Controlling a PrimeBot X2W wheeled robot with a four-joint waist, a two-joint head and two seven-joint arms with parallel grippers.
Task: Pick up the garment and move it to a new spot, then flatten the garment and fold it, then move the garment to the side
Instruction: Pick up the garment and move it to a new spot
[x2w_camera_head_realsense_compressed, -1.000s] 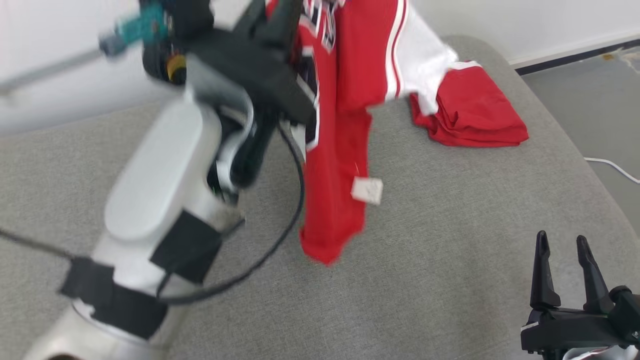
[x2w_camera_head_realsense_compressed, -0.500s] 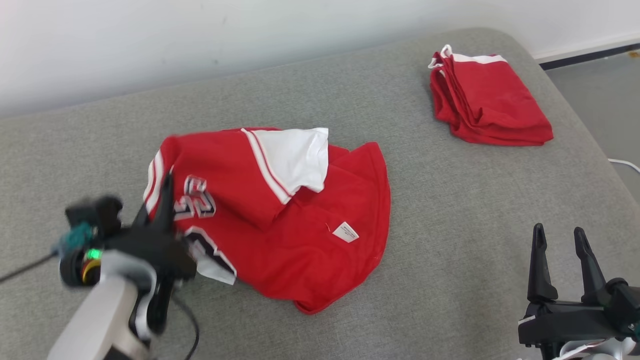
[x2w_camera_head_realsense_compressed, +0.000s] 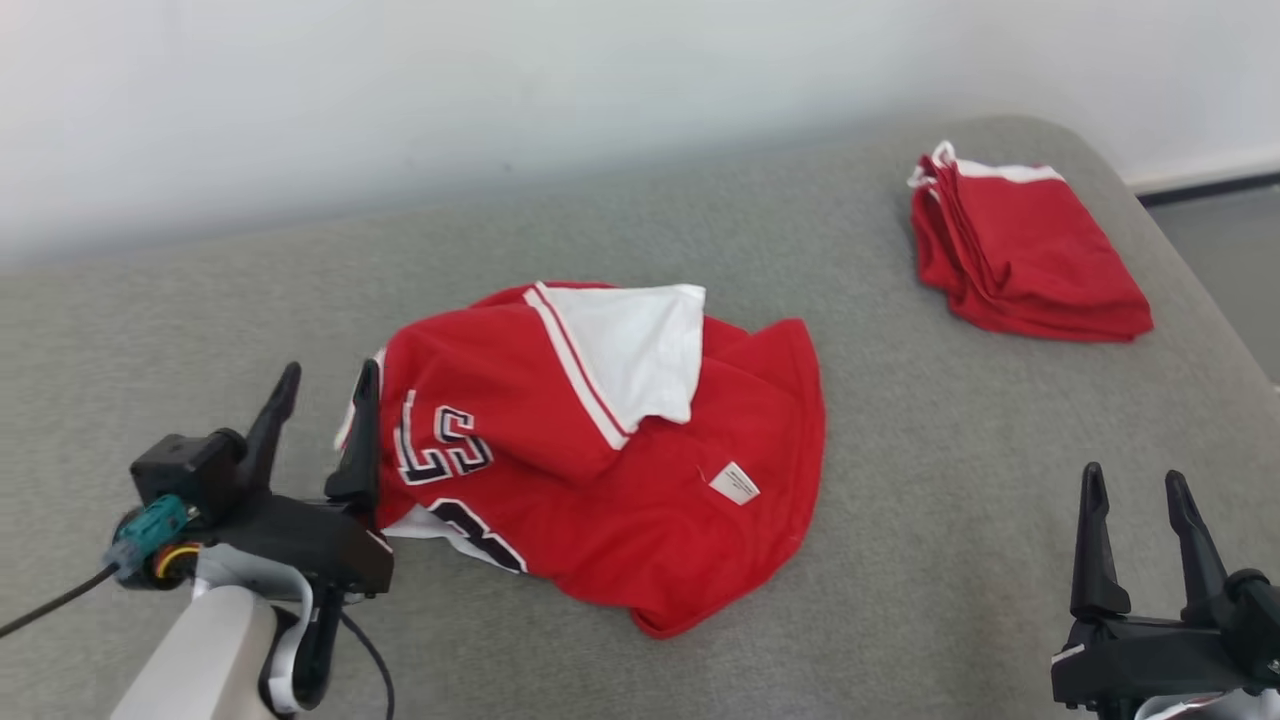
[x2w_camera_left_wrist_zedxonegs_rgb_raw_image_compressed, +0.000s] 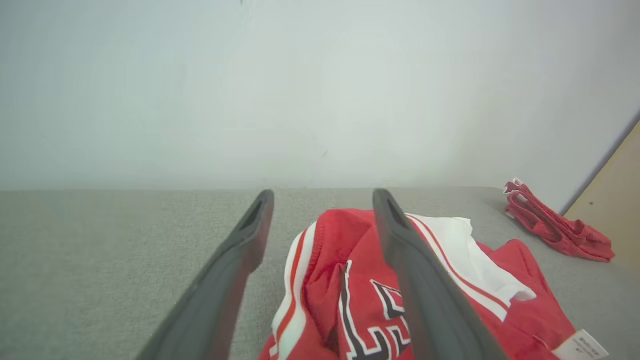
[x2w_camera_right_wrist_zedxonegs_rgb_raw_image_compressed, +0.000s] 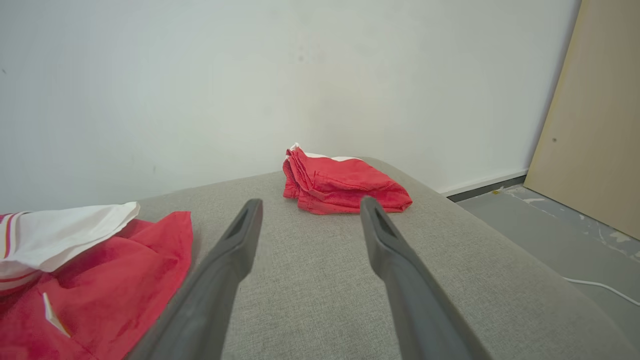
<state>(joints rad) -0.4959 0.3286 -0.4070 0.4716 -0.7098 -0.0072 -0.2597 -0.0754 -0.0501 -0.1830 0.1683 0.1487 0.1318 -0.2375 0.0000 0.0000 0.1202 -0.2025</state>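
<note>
Garment (x2w_camera_head_realsense_compressed: 600, 460), crumpled red jersey at frame centre on grey cushion (x2w_camera_head_realsense_compressed: 900, 580). Left pincer (x2w_camera_head_realsense_compressed: 330, 368) open at its left edge; right pincer (x2w_camera_head_realsense_compressed: 1132, 474) open, lower right, well apart. Cloth likely light, limp, non-fragile; best taken at hem or shoulder corners for flattening.

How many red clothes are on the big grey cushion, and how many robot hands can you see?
Crumpled red-and-white jersey with black numbers: 1
Folded red cloth pile with white trim: 1
Black two-fingered robot hands: 2, the left hand and the right hand
Total: 4
</note>
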